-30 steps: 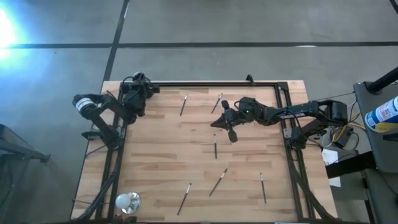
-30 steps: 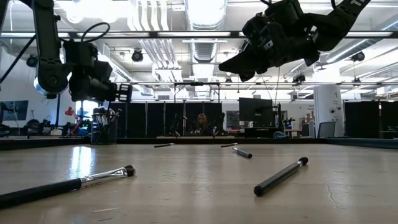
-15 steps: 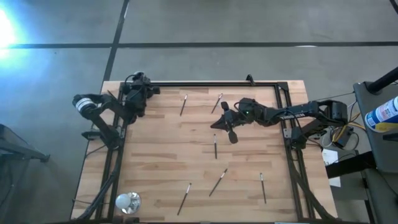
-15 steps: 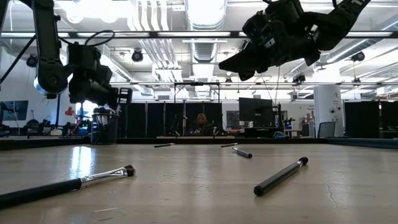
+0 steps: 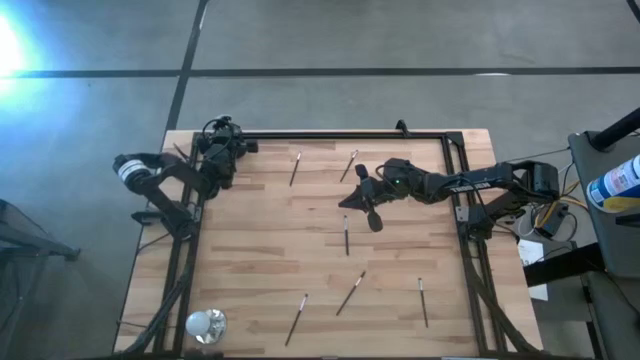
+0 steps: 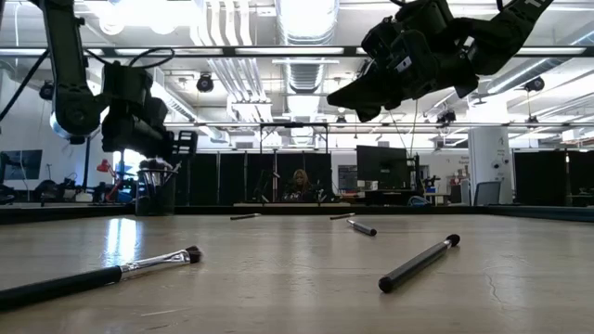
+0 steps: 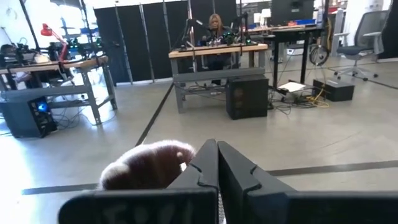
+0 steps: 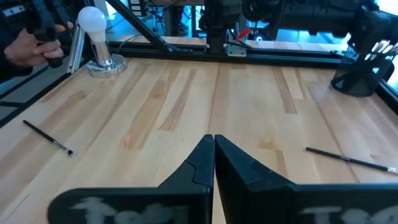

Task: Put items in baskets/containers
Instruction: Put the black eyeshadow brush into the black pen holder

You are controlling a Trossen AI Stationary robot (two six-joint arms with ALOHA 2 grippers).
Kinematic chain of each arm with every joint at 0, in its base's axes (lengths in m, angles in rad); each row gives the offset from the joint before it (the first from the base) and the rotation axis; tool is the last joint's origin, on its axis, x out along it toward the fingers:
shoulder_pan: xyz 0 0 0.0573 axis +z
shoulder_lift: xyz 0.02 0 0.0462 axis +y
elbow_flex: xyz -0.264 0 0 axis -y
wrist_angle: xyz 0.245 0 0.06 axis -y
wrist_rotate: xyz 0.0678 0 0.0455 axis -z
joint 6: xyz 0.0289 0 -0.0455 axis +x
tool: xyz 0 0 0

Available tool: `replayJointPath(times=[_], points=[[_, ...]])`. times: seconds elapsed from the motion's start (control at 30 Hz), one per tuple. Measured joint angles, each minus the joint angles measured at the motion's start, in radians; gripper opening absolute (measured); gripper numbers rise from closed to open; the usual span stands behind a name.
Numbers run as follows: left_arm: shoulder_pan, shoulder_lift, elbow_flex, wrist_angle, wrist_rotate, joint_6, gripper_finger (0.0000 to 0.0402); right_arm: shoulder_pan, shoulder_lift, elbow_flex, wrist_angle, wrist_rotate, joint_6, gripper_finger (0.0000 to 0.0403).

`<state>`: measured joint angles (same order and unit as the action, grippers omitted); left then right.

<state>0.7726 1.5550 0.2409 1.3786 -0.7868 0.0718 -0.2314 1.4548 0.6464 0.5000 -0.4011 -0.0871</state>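
The black cup stands at the table's far left corner, with several brushes upright in it. My left gripper hangs shut just above it, pointing level past the far edge. A fluffy brush head shows right beside its fingers. Several thin brushes lie loose on the wood, among them one at the far side, one in the middle and one near the front. My right gripper hovers shut and holding nothing above the table's middle. My left gripper has its shut fingers standing next to the fluffy brush head, with nothing between them. One finger hides the place where they meet, so I cannot tell whether they touch.
A shiny round bulb-like object stands at the near left corner, with a person's hand beside it. A black frame rail runs along the far edge. Bare wood lies between the scattered brushes.
My left gripper has tipped slightly while staying over the cup. The loose brushes lie where they were.
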Motion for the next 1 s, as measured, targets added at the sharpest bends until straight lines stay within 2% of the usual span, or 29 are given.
replayJointPath(times=[0.2, 0.4, 0.5, 0.63, 0.8, 0.87, 1.0], points=[[-0.088, -0.122, -0.004, -0.133, 0.015, 0.019, 0.0004, 0.000, 0.005, 0.000, -0.032, 0.008, 0.084, 0.0008], [-0.268, -0.250, -0.033, -0.163, 0.152, 0.041, 0.0004, 0.000, 0.042, -0.002, -0.069, 0.012, 0.067, 0.0008], [-0.387, -0.284, -0.034, -0.176, 0.183, 0.042, 0.0001, 0.000, 0.054, -0.034, 0.006, 0.058, 0.105, 0.0008], [-0.530, -0.285, -0.010, -0.227, 0.183, 0.046, 0.0000, -0.004, 0.052, -0.120, 0.170, 0.125, 0.163, 0.0008], [-0.616, -0.259, 0.074, -0.359, 0.192, -0.022, 0.0000, -0.013, 0.045, -0.207, 0.258, 0.190, 0.271, 0.0008], [-0.635, -0.240, 0.088, -0.412, 0.245, -0.095, 0.0000, -0.005, 0.045, -0.226, 0.258, 0.243, 0.304, 0.0008], [-0.645, -0.181, 0.083, -0.364, 0.398, -0.185, 0.0000, 0.015, 0.045, -0.237, 0.212, 0.314, 0.316, 0.0008]])
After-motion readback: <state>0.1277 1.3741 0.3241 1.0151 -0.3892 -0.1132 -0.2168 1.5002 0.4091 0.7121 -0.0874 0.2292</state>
